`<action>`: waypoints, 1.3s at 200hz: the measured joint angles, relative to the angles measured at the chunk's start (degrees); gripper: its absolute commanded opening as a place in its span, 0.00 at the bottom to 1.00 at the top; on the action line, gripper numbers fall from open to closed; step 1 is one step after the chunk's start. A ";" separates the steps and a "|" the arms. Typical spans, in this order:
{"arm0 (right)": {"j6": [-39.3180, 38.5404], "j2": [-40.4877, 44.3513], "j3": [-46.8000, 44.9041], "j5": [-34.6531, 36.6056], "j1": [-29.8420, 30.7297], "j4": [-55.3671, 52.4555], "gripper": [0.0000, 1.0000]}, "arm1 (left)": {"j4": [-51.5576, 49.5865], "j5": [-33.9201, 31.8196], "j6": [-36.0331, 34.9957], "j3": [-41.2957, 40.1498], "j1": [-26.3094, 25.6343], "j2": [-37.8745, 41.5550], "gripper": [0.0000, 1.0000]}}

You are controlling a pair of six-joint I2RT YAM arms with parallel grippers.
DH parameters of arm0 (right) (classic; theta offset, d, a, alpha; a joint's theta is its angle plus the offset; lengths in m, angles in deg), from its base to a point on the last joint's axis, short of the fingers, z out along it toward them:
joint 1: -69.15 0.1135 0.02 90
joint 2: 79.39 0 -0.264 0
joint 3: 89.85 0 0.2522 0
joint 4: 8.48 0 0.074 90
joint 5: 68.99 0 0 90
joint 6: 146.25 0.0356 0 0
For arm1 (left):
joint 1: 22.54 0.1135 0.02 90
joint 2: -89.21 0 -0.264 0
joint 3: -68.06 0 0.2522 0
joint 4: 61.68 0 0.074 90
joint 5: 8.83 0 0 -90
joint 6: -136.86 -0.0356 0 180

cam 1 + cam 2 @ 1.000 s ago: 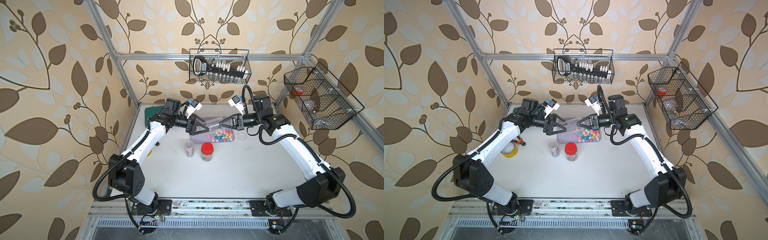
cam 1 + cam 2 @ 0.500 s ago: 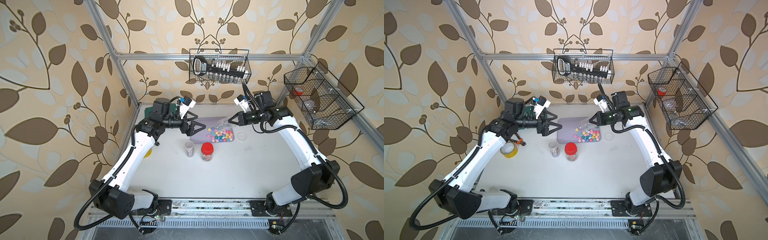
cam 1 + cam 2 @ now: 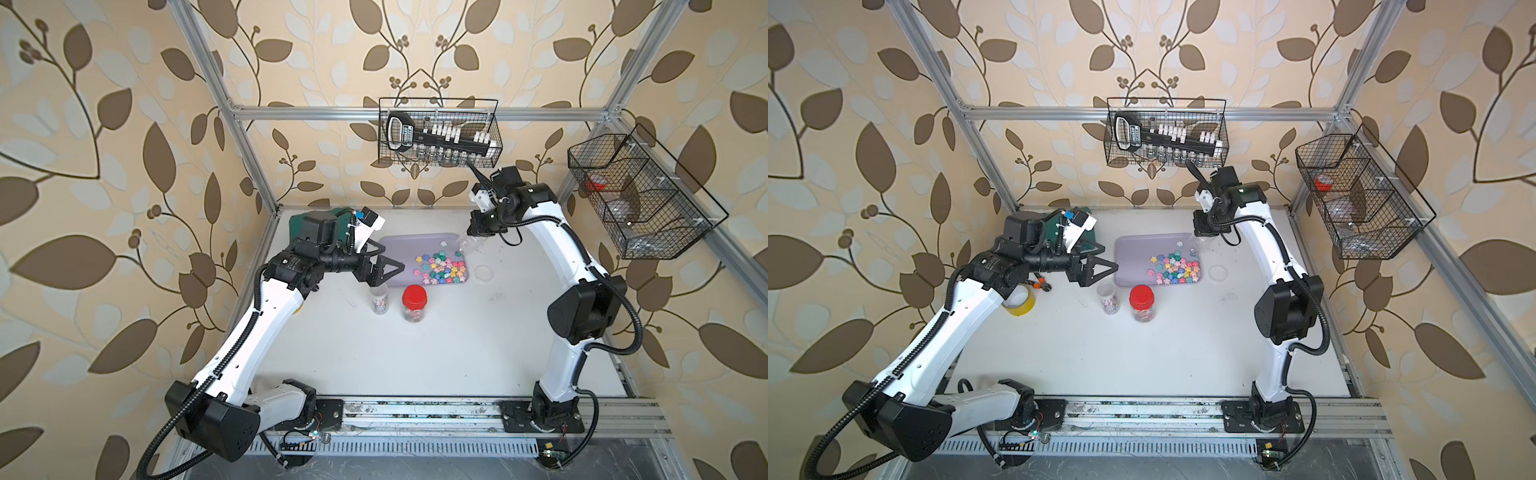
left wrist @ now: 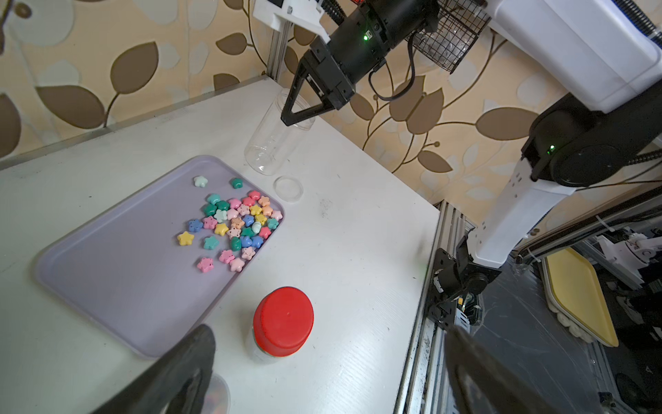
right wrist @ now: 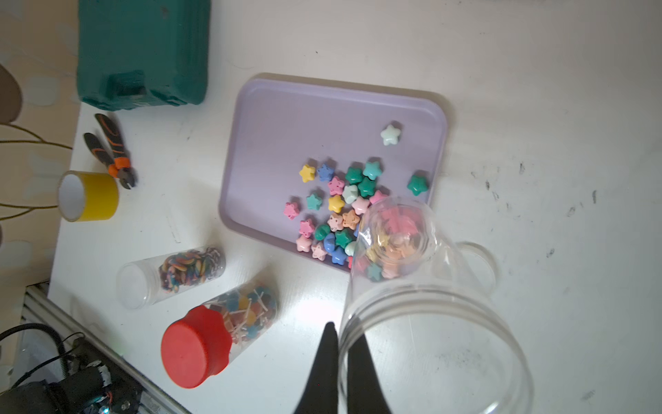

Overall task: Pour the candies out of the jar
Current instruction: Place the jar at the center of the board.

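Observation:
The candies [image 3: 440, 268], pastel stars, lie heaped on the right half of a lilac tray [image 3: 399, 249], also clear in the right wrist view [image 5: 336, 204]. The clear jar [image 4: 272, 143] is empty and tilted mouth-up just off the tray's far right corner. My right gripper [image 5: 342, 333] is shut on its rim, one finger inside and one outside. In both top views this gripper [image 3: 476, 237] points down at the jar [image 3: 1200, 245]. My left gripper [image 3: 392, 257] hangs open and empty over the tray's left front corner.
Two upright jars stand before the tray: a red-lidded one [image 5: 215, 333] with lollipops and a smaller clear-lidded one [image 5: 172, 274] with rainbow swirls. A loose clear lid [image 4: 288, 188] lies right of the tray. A green box [image 5: 143, 50], pliers [image 5: 111, 150] and yellow tape [image 5: 89, 195] sit at the left.
Both arms have drawn apart from over the tray. The right gripper has carried the jar to the right and turned it mouth-up. The left gripper has pulled back to the left, still open.

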 measured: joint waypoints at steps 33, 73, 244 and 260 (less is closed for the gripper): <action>-0.37 -3.87 1.55 4.09 -0.09 -1.09 0.00 | -0.35 0.11 -0.07 -0.02 0.00 -0.35 0.99; -0.52 -7.91 2.51 7.10 -0.57 -1.20 0.00 | -0.48 0.22 -0.11 -0.02 0.00 -1.57 0.99; -0.63 -14.32 3.69 8.81 -2.89 1.51 0.00 | -0.04 3.21 -0.04 -2.32 0.00 -3.10 0.99; -0.63 -14.60 3.69 8.81 -2.89 1.77 0.00 | -0.02 3.28 -0.02 -2.32 0.00 -3.28 0.99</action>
